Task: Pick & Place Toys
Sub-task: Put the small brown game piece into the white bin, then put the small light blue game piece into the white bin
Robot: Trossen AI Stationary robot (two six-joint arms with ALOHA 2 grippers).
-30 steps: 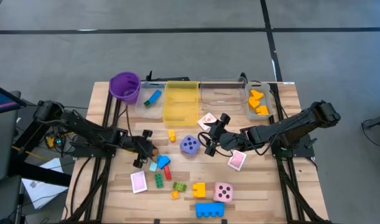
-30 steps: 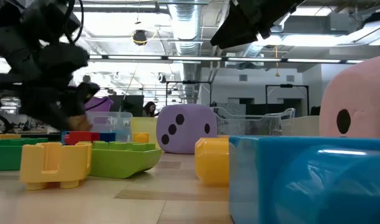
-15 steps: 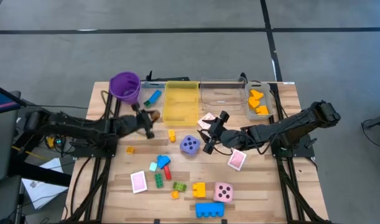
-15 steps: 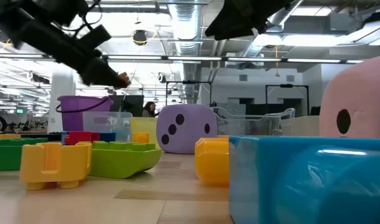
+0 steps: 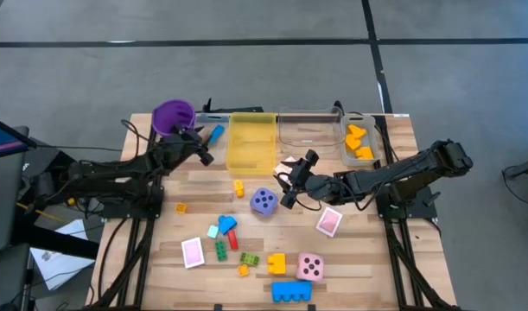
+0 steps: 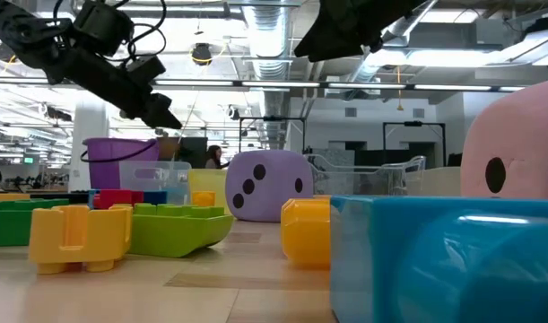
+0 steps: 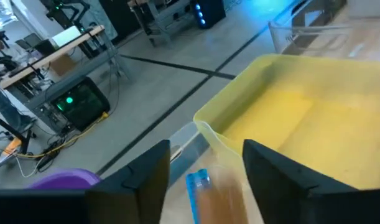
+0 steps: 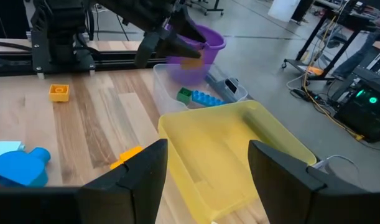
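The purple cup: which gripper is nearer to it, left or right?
Left. The left gripper hovers beside the purple cup; the right gripper is farther away, near the purple die.

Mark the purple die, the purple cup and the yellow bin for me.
purple die [image 5: 263, 202], high view, on its top face.
purple cup [image 5: 170, 115], high view, on its rim.
yellow bin [image 5: 251, 156], high view, on its bare floor.
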